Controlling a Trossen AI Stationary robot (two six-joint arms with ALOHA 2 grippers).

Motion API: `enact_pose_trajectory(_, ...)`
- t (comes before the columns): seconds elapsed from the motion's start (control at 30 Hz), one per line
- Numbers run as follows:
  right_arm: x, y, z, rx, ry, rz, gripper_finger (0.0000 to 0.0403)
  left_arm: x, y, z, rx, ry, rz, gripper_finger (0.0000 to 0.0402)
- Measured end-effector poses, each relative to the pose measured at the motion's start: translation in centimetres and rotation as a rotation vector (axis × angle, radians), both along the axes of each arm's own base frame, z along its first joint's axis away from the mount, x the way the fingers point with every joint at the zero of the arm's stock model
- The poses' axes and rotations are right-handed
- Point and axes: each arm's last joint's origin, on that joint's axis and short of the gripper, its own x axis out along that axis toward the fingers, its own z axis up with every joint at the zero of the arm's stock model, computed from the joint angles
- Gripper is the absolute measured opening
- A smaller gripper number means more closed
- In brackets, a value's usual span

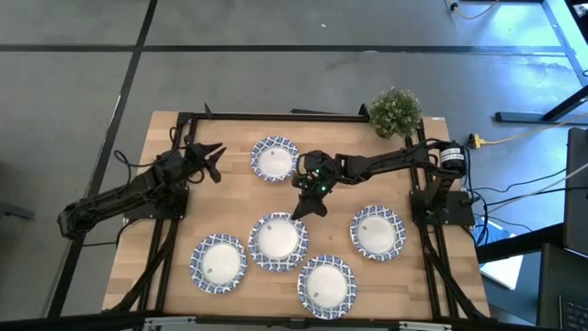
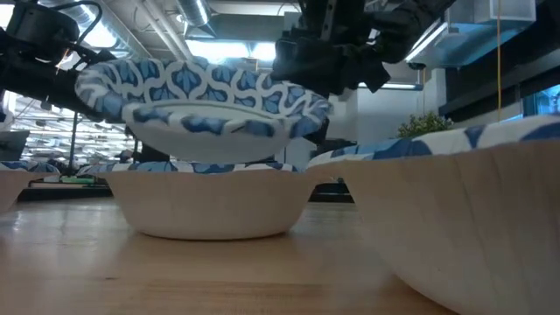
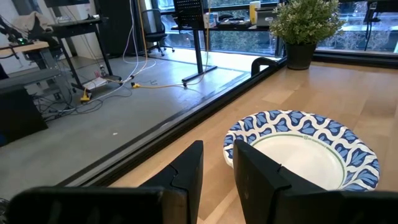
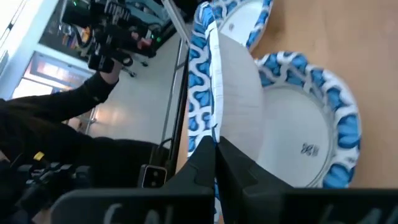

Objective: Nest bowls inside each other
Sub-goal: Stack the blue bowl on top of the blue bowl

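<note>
My right gripper [image 1: 308, 204] [image 4: 214, 149] is shut on one blue-and-white rimmed bowl [image 2: 201, 96] [image 4: 233, 81]. That bowl hangs just above a second bowl [image 2: 210, 197] [image 4: 311, 124], which rests on its base near the table's middle. In the high view the held bowl [image 1: 278, 241] covers the one beneath. Other bowls rest on the table: far middle [image 1: 275, 158], near left [image 1: 219, 262], near middle [image 1: 326, 285] and right [image 1: 378, 232]. My left gripper [image 1: 216, 156] [image 3: 217, 168] waits open at the far left, with the far bowl [image 3: 305, 149] just ahead of it. My right gripper pinches the held bowl's rim [image 4: 208, 124] between its two fingers, at the bowl's far-right edge [image 1: 301, 219]. The fingers come slanting down from the table's far right. The bowl is lifted clear and tilted, its near side lower, over the bowl below.
A small green potted plant [image 1: 395, 110] [image 3: 305, 25] stands at the table's far right corner. A black frame rail [image 1: 276, 116] runs along the far edge. Bare wood shows between the left arm and the near-left bowl.
</note>
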Motion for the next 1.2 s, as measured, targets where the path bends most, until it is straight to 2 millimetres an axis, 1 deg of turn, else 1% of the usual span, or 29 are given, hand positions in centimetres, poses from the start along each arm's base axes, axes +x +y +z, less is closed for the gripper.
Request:
enact_pose_trajectory(0.2, -0.13, 0.68, -0.27, -0.023, 0.017, 0.019, 0.0, 0.0, 0.0, 0.01, 0.0, 0.0, 0.0, 0.0082)
enact_pose_trajectory(0.37, -0.16, 0.64, -0.4, -0.048, 0.019, 0.008, 0.0002, 0.0, 0.0, 0.01, 0.0, 0.0, 0.0, 0.0082)
enact_pose_trajectory(0.63, -0.27, 0.5, -0.76, -0.106, 0.044, -0.038, 0.0039, 0.0, 0.0, 0.0, 0.0, 0.0, 0.0, 0.0082)
enact_pose_trajectory(0.73, -0.22, 0.38, -0.83, -0.136, 0.048, -0.074, 0.005, 0.0, 0.0, 0.0, 0.0, 0.0, 0.0, 0.0082)
enact_pose_trajectory(0.83, -0.22, 0.36, -0.84, -0.146, 0.043, -0.074, 0.006, 0.0, 0.0, 0.0, 0.0, 0.0, 0.0, 0.0082)
enact_pose_trajectory(1.2, -0.17, 0.28, -0.89, -0.182, 0.034, -0.095, 0.0068, 0.0, 0.0, 0.0, 0.0, 0.0, 0.0, 0.0082)
